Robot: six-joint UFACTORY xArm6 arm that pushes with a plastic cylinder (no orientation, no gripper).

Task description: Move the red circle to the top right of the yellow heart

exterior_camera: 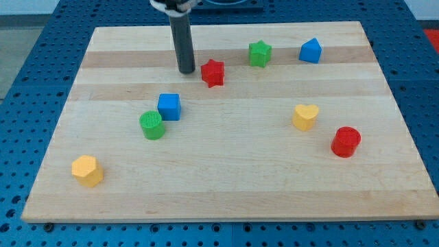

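The red circle [346, 141] stands at the view's right, just below and to the right of the yellow heart [305, 116], a small gap between them. My tip [186, 71] rests on the board near the view's top, left of centre. It is close to the left side of the red star [213, 73] and far from the red circle and the yellow heart.
A green star [260, 53] and a blue triangular block [311, 51] sit near the view's top right. A blue cube [169, 106] and a green cylinder [151, 125] stand left of centre. A yellow hexagon [87, 170] sits at the lower left. The wooden board [226, 192] has edges all around.
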